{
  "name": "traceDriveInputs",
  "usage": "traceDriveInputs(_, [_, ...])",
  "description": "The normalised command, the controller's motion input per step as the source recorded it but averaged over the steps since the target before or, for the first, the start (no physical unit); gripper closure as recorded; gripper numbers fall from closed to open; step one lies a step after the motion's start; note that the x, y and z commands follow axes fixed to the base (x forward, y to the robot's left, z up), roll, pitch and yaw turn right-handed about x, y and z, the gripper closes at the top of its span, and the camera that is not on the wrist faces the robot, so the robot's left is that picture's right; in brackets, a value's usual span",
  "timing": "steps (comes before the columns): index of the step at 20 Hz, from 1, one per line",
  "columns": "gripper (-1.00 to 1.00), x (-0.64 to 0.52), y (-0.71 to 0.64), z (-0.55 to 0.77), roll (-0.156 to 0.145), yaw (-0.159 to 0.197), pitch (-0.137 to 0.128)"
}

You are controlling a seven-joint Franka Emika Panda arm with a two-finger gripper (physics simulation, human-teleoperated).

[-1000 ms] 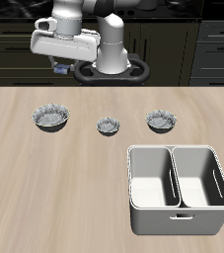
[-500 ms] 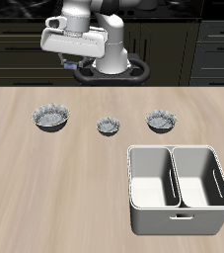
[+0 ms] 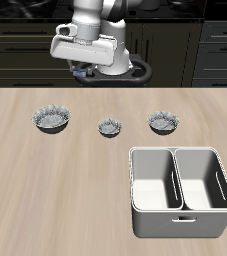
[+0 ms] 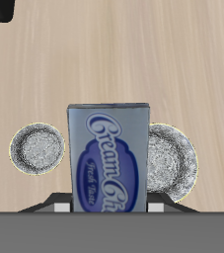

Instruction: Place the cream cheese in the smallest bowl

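Three speckled bowls stand in a row on the table. The smallest bowl point(image 3: 109, 127) is the middle one, and it also shows in the wrist view point(image 4: 37, 150). My gripper point(image 3: 82, 70) is high above the table's back edge, behind the gap between the smallest bowl and a wider bowl point(image 3: 51, 120). It is shut on the cream cheese point(image 3: 80, 72). In the wrist view the blue cream cheese box point(image 4: 109, 158) hangs upright in my gripper point(image 4: 109, 205), with the wider bowl point(image 4: 175, 160) partly hidden behind it.
A third, wider speckled bowl point(image 3: 163, 121) stands at the other end of the row. A big white double bin point(image 3: 180, 190) sits near the table's front edge. Dark cabinets stand behind the table.
My gripper has moved sideways with the cream cheese, from behind the outer wide bowl toward the middle bowl. Bowls and bin have not moved.
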Motion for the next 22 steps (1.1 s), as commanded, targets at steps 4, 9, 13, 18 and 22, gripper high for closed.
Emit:
traceDriveInputs(4, [1.00,-0.01,0.27,-0.05,0.019,-0.019,0.005])
traceDriveInputs(9, [1.00,-0.02,0.34,-0.10,0.059,-0.010,0.025])
traceDriveInputs(13, [1.00,-0.06,0.29,0.00,0.047,0.002,-0.011])
traceDriveInputs(18, [1.00,0.07,0.29,-0.10,0.055,0.014,0.010])
traceDriveInputs(22, [1.00,0.12,0.09,-0.14,0.008,-0.024,0.011])
